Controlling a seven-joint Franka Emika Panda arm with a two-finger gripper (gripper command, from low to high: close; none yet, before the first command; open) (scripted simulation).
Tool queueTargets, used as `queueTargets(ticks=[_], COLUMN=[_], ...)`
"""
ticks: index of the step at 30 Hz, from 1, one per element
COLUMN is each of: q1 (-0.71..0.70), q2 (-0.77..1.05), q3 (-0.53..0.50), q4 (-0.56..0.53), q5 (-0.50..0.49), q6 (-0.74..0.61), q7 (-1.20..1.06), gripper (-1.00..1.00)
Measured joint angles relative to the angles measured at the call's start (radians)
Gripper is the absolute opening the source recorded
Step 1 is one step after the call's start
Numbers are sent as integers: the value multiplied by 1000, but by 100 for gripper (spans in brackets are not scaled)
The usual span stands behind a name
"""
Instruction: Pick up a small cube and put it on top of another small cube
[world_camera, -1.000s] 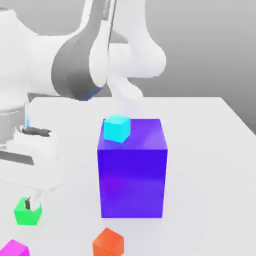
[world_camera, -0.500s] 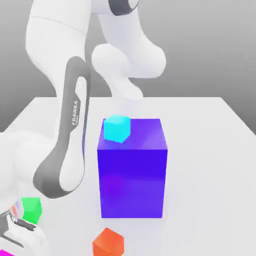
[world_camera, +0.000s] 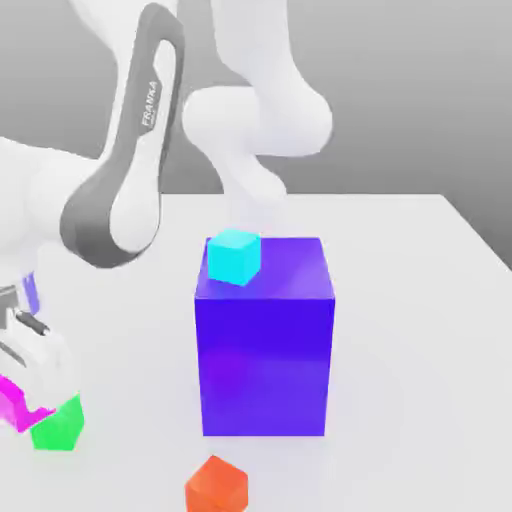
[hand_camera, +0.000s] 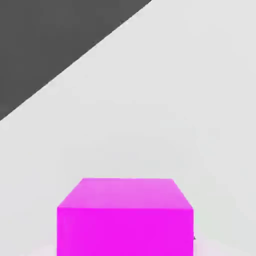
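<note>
Raised since earlier, magenta cube (world_camera: 17, 404) sits gripped in claw (world_camera: 30, 395)

I see the small cube (world_camera: 20, 405), plain magenta-pink, tilted at the exterior view's left, raised above the worktop (world_camera: 400, 380); in my hand view its flat face looks squarely at me.

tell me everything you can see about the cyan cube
The small cyan cube is plain and smooth, perhaps plastic, with a lighter top face. It looks undamaged and sits upright on top of the blue-violet block, near the edge toward the exterior view's left, turned slightly against it. Nothing else visibly touches it.
</note>
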Motion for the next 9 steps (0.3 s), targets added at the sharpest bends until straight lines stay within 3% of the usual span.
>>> queueTargets(ticks=[5, 6, 9], q1=[-37, -51, -51], q2=[85, 117, 117], q3=[36, 55, 55], q4=[-42, -40, -40], q5=[89, 115, 115], q6=[120, 149, 149], q7=[-34, -52, -52], gripper=[-100, 100, 100])
